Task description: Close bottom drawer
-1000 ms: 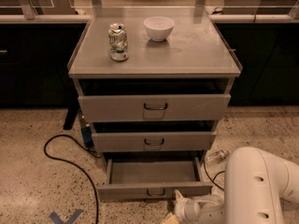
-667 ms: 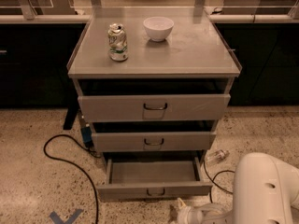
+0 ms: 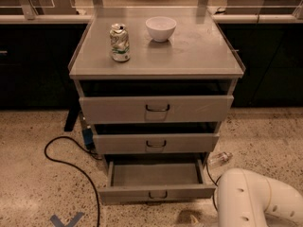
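Note:
The bottom drawer (image 3: pixel 156 192) is the lowest of the grey cabinet's three and stands pulled far out, its flat grey tray (image 3: pixel 154 174) bare. Its small dark wire handle (image 3: pixel 157 194) sits at the middle of the narrow front strip. My white arm (image 3: pixel 255 205) fills the lower right corner. My gripper (image 3: pixel 193 218) shows only as a pale shape at the bottom edge, just below and right of the drawer's front, apart from the handle.
The middle drawer (image 3: pixel 156 144) and top drawer (image 3: pixel 157 109) are slightly pulled out. A can (image 3: pixel 120 42) and white bowl (image 3: pixel 160 28) stand on the cabinet top. A black cable (image 3: pixel 66 162) loops on the floor at left; a plastic bottle (image 3: pixel 220 159) lies at right.
My arm and gripper have dropped lower in the view, towards the bottom edge. The bottom drawer has not moved.

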